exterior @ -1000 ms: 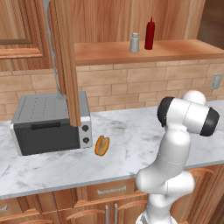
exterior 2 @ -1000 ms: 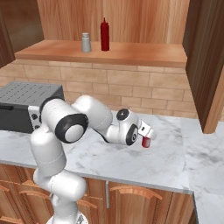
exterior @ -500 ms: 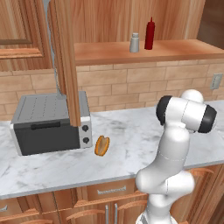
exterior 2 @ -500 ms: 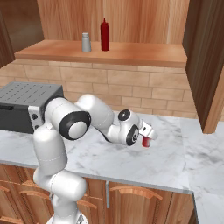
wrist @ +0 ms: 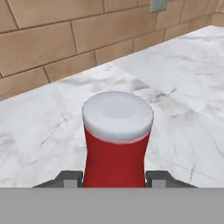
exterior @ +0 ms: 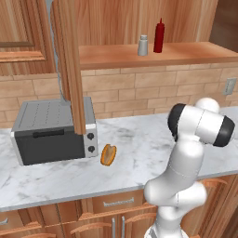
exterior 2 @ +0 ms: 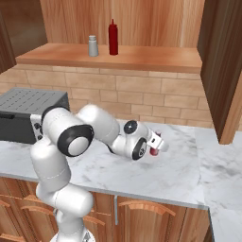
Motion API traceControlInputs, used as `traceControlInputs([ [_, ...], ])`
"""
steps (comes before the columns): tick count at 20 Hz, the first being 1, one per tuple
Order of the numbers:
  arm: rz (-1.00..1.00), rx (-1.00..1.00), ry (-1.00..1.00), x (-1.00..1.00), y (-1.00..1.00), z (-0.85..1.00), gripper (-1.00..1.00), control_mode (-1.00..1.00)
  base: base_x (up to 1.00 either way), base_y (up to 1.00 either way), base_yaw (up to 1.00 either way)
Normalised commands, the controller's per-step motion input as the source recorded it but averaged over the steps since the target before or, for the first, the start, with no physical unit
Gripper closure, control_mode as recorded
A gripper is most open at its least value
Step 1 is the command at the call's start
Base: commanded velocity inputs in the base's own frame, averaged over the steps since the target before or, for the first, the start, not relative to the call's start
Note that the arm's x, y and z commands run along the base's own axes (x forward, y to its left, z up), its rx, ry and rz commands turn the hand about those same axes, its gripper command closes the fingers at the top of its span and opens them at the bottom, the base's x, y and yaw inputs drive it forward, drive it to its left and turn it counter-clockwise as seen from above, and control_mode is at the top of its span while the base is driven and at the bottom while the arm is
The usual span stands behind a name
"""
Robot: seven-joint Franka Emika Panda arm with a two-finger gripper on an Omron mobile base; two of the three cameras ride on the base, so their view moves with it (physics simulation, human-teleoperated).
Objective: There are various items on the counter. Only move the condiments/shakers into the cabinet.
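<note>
From the left base view, the counter (exterior: 135, 153) was a long slab of white marble with grey veins, set over wooden drawers with metal handles. A boxy grey toaster oven (exterior: 53, 132) with a ribbed top sat on it at the left, against the tan brick wall. Just right of the toaster oven lay the orange-brown bun (exterior: 108, 155), a rounded oval on the marble. Above and to the right of the toaster oven ran the smooth wooden shelf of the cabinet (exterior: 153, 56), where the small grey shaker (exterior: 142, 45), a cylinder with a narrower cap, stood just beside a slim red bottle on the shelf (exterior: 159, 36). The narrow wooden cabinet door (exterior: 69, 65) hung edge-on over the toaster oven.

From the right base view, the glossy white arm reached low across the marble, well to the right of the toaster oven (exterior 2: 23, 113). The jaws of the gripper (exterior 2: 155, 144) had a second red bottle (exterior 2: 154, 150) between them, close above the counter. Shaker (exterior 2: 93, 46) and shelf bottle (exterior 2: 113, 37) stood upright on the shelf, above the toaster oven and to its right.

In the hand view, the gripper (wrist: 114, 178) sat around the red bottle (wrist: 116, 153), its dark fingers (wrist: 70, 178) narrow and pressed against both smooth red sides. The bottle's end was a flat white disc. Veined marble and the brick wall lay behind it.
</note>
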Motion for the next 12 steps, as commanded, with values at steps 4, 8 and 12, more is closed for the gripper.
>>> traceControlInputs([
  [4, 0.2, -0.03, -0.19, -0.59, 0.44, 0.95, 1.0, -1.0, 0.0, 0.0, 0.0],
  [8, 0.3, -0.1, -0.08, -0.63, 0.78, 1.0, 1.0, -1.0, 0.0, 0.0, 0.0],
  [12, 0.32, -0.11, -0.02, -0.68, 0.79, 1.0, 1.0, -1.0, 0.0, 0.0, 0.0],
])
